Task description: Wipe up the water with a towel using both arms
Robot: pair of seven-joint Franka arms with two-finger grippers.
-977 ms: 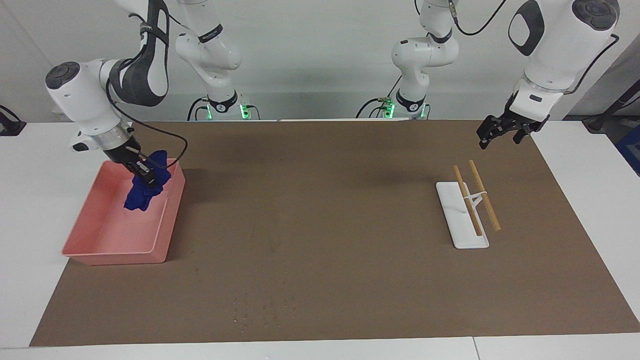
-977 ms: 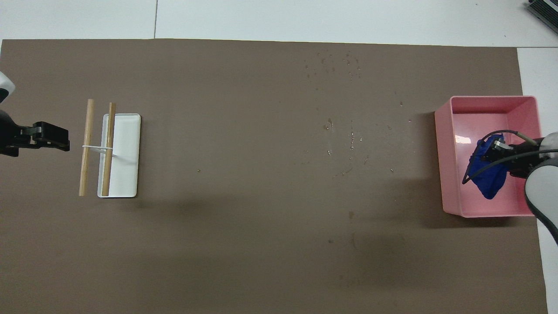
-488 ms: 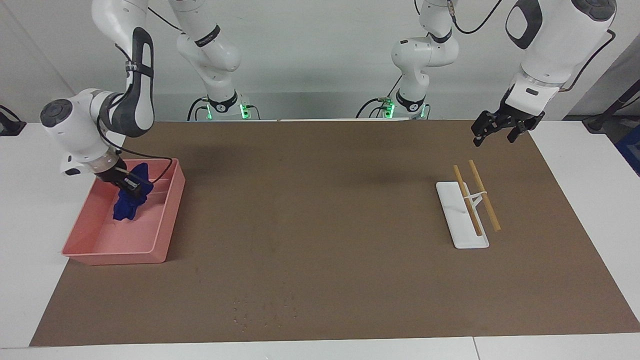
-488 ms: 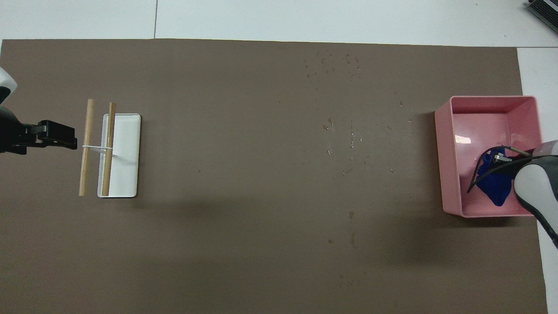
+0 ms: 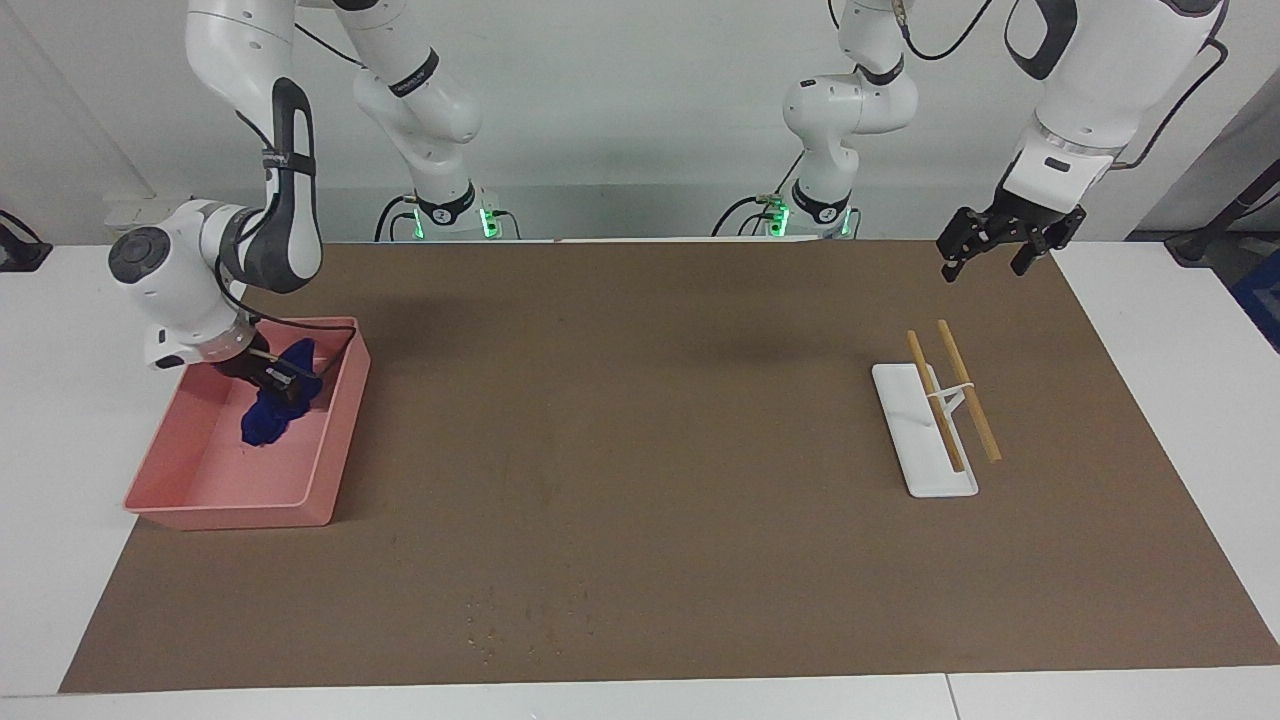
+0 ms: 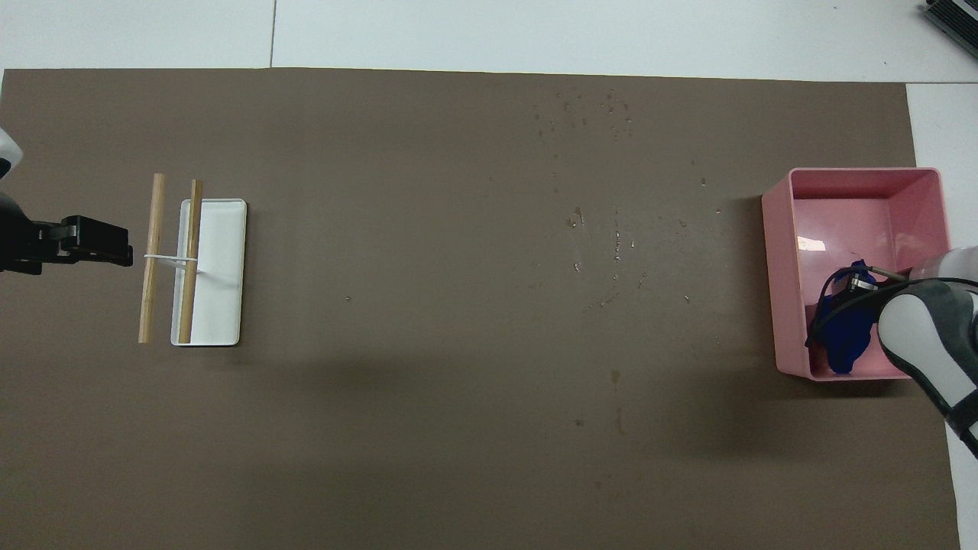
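White bench against a plain white wall, brown mat covering most of it.

Pink tray sits at the right arm's end of the mat. Only the towel is in it: royal blue, bunched into a lump, lying in the part of the tray nearer the robots. Its long axis runs roughly from the robots' side toward the tray's middle, with the narrower end pointing away from the robots.

Right gripper is down inside the tray, right at the upper end of the towel and touching it. Cannot tell whether the gripper is clamped on the cloth or has let go; arm and cable cover the tips in the overhead view.

Left gripper hangs in the air over the mat at the left arm's end, about midway between front and back, fingers spread, holding nothing. That arm waits.

White rectangular tray lies under the left gripper, with two wooden sticks joined by a white tie; one lies across the tray, the other just off its edge on the mat.

Water: scattered droplets and a thin streak on the mat between the two grippers, closer to the pink tray, well apart from the towel. Pink tray wall stands between towel and water.
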